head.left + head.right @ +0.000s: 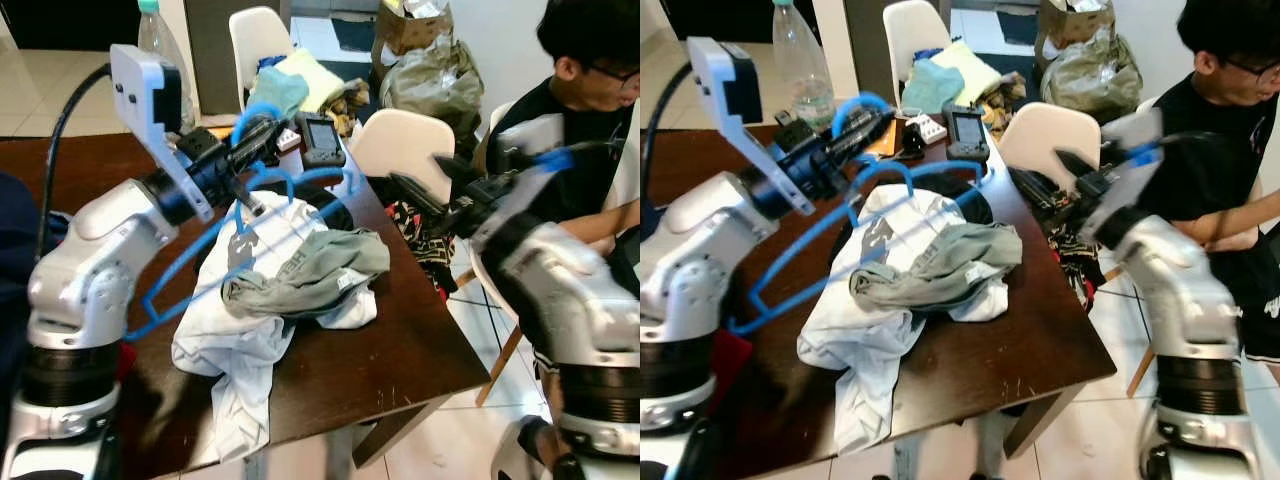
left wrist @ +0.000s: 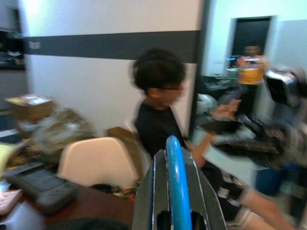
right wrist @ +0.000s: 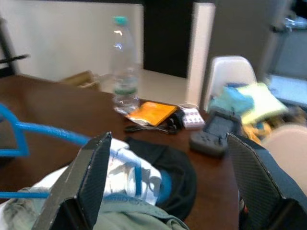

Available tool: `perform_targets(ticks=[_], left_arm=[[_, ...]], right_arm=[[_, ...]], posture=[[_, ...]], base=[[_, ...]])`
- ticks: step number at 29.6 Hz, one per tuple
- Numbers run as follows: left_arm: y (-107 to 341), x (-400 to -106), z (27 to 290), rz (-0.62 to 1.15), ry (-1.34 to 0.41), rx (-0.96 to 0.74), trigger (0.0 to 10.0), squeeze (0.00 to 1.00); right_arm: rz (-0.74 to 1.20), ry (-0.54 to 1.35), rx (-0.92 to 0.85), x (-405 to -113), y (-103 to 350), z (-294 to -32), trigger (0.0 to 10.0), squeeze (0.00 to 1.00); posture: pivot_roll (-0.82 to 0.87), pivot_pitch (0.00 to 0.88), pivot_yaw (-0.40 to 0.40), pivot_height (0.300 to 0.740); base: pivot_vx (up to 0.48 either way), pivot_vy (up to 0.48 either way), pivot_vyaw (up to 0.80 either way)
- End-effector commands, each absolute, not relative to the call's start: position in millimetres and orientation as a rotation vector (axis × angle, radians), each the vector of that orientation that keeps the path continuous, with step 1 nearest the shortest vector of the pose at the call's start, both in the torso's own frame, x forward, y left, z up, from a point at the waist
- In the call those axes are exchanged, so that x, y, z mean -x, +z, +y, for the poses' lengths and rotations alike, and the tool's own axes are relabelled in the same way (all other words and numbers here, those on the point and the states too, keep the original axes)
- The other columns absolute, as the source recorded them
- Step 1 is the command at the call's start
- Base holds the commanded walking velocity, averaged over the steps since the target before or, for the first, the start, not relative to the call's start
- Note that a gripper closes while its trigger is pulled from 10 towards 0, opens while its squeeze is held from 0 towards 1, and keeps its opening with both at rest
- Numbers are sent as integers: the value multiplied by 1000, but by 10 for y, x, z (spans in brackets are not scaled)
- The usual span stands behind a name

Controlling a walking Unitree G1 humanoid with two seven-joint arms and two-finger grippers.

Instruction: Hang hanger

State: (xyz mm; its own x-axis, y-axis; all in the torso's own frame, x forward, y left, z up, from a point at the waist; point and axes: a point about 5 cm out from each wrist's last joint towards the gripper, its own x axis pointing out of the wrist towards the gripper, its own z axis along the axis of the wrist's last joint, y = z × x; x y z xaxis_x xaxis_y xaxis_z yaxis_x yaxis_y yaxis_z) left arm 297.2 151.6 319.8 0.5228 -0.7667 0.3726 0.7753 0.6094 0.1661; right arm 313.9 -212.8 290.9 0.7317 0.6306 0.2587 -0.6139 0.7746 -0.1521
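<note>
My left gripper (image 1: 262, 132) pinches the blue hanger (image 1: 205, 250) hook above the clothes pile (image 1: 270, 300) mid-counter (image 1: 380, 360). Right gripper (image 3: 168, 187) spread wide off the counter's right edge; plastic bottle (image 3: 123, 72) at far edge.

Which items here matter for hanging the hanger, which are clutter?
Job:
blue hanger
left end effector, shut on its hook
right end effector, open

Clutter:
clothes pile
water bottle
handheld device
orange booklet
</note>
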Motion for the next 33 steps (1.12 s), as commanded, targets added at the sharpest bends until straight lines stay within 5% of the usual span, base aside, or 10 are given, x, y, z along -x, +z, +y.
perform_targets(ticks=[1, 4, 5, 8, 16, 23, 33], left_arm=[[3174, -2961, 1557, -407, -966, 20, 10000, 0], [3178, -2949, 1580, -395, -1015, -6, 10000, 0], [3199, -2916, 1565, -393, -1113, -47, 10000, 0], [3169, -2865, 1449, -354, -1232, -44, 10000, 0], [3186, -2579, 1108, -312, -1623, 24, 10000, 0], [3242, -2512, 985, -346, -1742, 9, 10000, 0], [3173, -2470, 929, -361, -1741, -59, 10000, 0]], right_arm=[[-361, 717, 89, -3051, 3012, -2213, 10000, 0], [-372, 719, 152, -2975, 3105, -2389, 10000, 0], [-382, 677, 228, -2850, 3274, -2705, 10000, 0], [-345, 812, 261, -2658, 3310, -2740, 10000, 0], [-152, 1246, 384, -2442, 3198, -2307, 10000, 0], [-84, 1561, 387, -2249, 3133, -1912, 10000, 0], [-10, 1616, 280, -2241, 2927, -1557, 10000, 0]], posture=[[150, 124, -50, 740], [151, 122, -53, 740], [149, 121, -53, 740], [142, 120, -48, 740], [116, 118, -29, 740], [105, 120, -23, 740], [103, 115, -25, 740]], base=[[0, 0, 0], [0, 0, 0], [0, 0, 0], [0, 0, 0], [0, 0, 0], [0, 0, 0], [0, 0, 0]])
